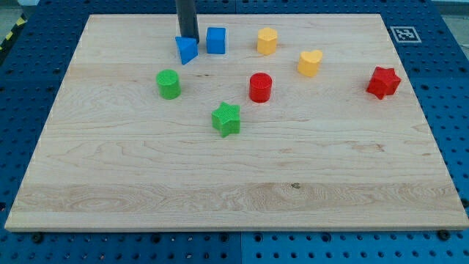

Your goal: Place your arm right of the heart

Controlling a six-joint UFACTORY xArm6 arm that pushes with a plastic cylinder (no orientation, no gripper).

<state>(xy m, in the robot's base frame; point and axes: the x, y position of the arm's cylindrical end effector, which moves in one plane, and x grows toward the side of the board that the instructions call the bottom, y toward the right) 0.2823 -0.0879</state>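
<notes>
A light wooden bench (234, 169) fills most of the view, w/ a blue pegboard surface around its edges. A dark rod comes down from the view's top, left of centre. My tip (189, 39) sits near the top edge of the bench, touching or just above the blue triangular block (187, 50), which lies directly below it in the view. There is no pincer on this arm, just the plain rod, so no open or closed state applies.

Just right of the rod is a blue cube (215, 40), close beside the triangular block but apart from it. Further right along the top is a yellow block (267, 40) w/ a roughly hexagonal shape. Right of that & a little lower is the yellow heart (310, 63), the task's thing; it is in the upper right part of the bench, well apart from my tip, w/ the blue cube & yellow hexagonal block between them.

A red star (384, 82) lies near the right edge, right of the heart & slightly lower. A red cylinder (260, 87) stands near the centre. A green cylinder (168, 84) is on the left, below the blue triangular block. A green star (226, 119) lies below & between the two cylinders.
</notes>
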